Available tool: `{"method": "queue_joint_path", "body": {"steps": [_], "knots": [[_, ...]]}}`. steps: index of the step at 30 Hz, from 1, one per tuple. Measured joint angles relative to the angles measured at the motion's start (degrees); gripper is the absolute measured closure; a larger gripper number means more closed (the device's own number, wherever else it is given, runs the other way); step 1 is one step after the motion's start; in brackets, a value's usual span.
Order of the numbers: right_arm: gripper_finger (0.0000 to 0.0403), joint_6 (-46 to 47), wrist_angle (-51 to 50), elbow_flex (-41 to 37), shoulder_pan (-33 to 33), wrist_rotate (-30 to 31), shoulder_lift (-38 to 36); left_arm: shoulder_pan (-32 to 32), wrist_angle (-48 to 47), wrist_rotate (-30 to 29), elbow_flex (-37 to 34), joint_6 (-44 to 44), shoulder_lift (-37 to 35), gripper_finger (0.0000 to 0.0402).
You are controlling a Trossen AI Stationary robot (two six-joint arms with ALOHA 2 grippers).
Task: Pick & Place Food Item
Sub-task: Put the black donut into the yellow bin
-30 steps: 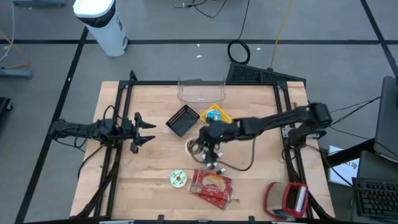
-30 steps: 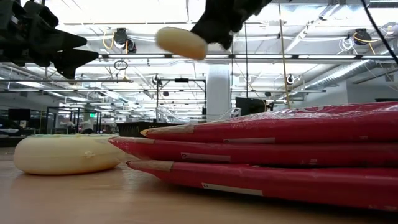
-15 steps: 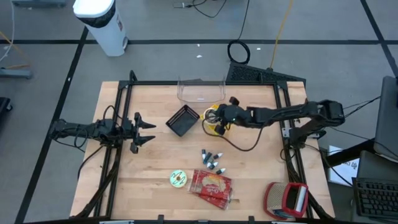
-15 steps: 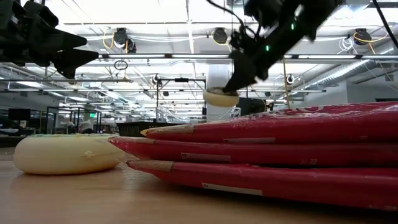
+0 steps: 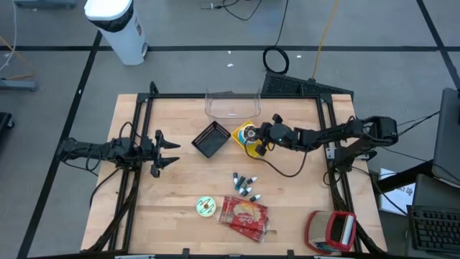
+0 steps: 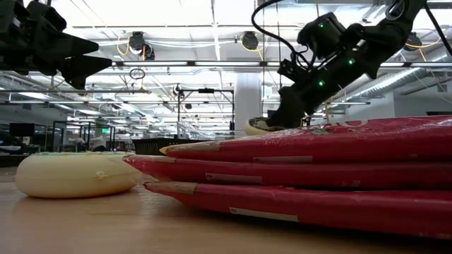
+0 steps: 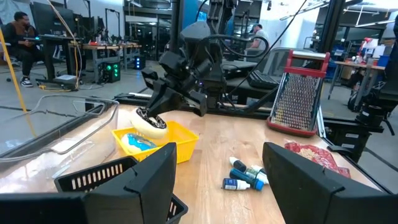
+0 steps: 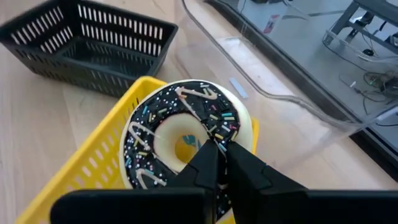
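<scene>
1. The step in hand looks like the placing: the right gripper (image 8: 219,163) has its jaws pinched narrow on the rim of the doughnut (image 8: 186,134), a toy with dark icing, sprinkles and a cream ring, and holds it over the yellow basket (image 8: 81,171).

2. From above, the right gripper (image 5: 253,138) is at the yellow basket (image 5: 249,137), which stands just beside the black basket (image 5: 211,139) and near the clear tub (image 5: 232,104) at the far edge of the surface (image 5: 180,187).

3. In the left wrist view the doughnut (image 7: 151,123) sits tilted at the rim of the yellow basket (image 7: 163,140). It seems to touch the rim, but the angle makes this hard to say.

4. A blue-patterned item (image 7: 138,140) already lies inside the basket.

5. My judgement of the next move: lower the doughnut a little into the basket, spread the jaws, then lift clear without dragging the basket wall.

6. The left gripper (image 5: 167,152) waits at the left side of the surface, well apart from the baskets, jaws spread wide and holding nothing.

7. Elsewhere lie a few small bottles (image 5: 244,185), a second doughnut (image 5: 205,207) with pale icing, a red packet (image 5: 246,216) and a red-framed grater (image 5: 332,232).

8. No writing can be read: the red packet carries printing and the bottles carry labels, but both are too small to make out.
</scene>
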Motion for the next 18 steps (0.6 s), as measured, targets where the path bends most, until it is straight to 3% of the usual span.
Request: {"method": "queue_joint_path", "body": {"steps": [9,14,18], "knots": [[0.0393,-1.18,3.35,-0.01,0.02,-1.42,0.02,0.02,-0.01,0.0,0.01,0.0,0.0,0.016],[0.0393,-1.16,7.02,-0.01,0.02,-9.75,0.02,0.01,-0.01,-0.02,0.0,0.0,0.0,0.016],[0.0392,-0.53,11.25,-0.01,0.02,-20.58,0.02,0.02,0.01,-0.02,0.0,0.0,0.0,0.016]]}}
